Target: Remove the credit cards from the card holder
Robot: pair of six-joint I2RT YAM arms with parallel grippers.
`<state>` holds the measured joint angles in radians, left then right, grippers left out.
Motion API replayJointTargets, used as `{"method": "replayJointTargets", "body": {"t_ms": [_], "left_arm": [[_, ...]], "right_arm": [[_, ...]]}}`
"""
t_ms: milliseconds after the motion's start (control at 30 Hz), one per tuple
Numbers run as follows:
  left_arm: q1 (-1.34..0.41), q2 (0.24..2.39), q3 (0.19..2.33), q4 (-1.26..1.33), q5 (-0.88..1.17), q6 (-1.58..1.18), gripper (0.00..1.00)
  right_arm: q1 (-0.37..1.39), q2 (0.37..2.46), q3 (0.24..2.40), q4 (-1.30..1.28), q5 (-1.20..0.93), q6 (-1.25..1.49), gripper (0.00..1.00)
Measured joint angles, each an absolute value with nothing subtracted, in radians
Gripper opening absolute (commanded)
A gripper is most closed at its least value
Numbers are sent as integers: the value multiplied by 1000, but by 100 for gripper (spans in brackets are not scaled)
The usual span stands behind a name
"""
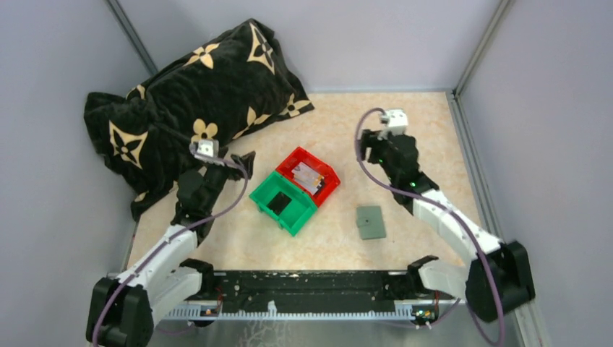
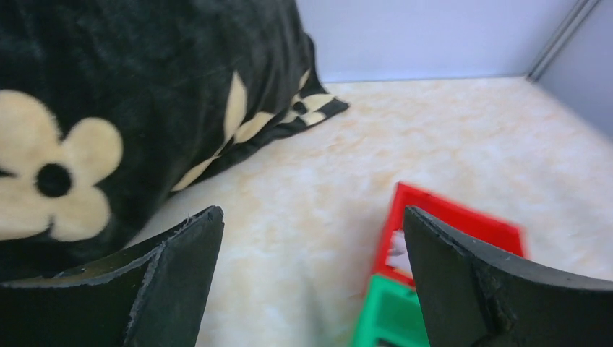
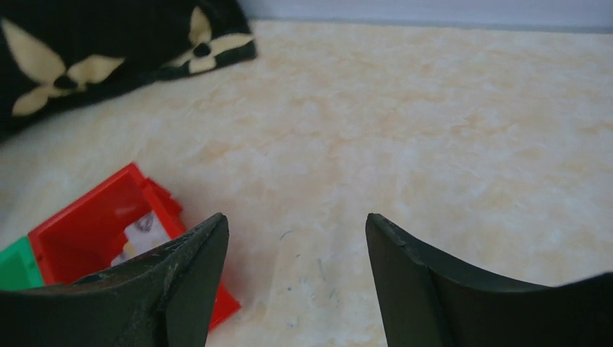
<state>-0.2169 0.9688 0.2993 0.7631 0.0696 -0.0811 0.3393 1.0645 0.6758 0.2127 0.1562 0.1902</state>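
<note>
The card holder [image 1: 370, 222], a flat grey-green wallet, lies closed on the table in front of the right arm; neither wrist view shows it. Flat pale pieces that look like credit cards [image 1: 309, 176] lie in the red bin [image 1: 324, 189], and they also show as a white patch in the left wrist view [image 2: 396, 251] and the right wrist view [image 3: 142, 230]. My left gripper [image 1: 246, 163] [image 2: 311, 210] hovers open left of the bins with nothing between its fingers. My right gripper [image 1: 367, 144] [image 3: 295, 215] stands open and empty over bare table, behind the card holder and right of the red bin.
A green bin [image 1: 284, 201] sits against the red bin's near-left side. A large black pillow with tan flowers [image 1: 188, 101] fills the back left corner. Grey walls close off the left, back and right. The arms' mounting rail [image 1: 303, 289] runs along the near edge.
</note>
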Motion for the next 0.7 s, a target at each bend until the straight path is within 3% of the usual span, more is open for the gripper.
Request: {"method": "replayJointTargets", "body": {"t_ms": [167,367,700], "left_arm": [[-323,890,473,463,-38,-258,99],[-339,982,488,241,-67,-452,93],[-398,967,446,110,-110,-636,92]], "right_arm": [[509,1295,869,97,130,76,73],[533,1580,1124,-29,84,14,73],[606,1888,1398,-161,32,-53,73]]}}
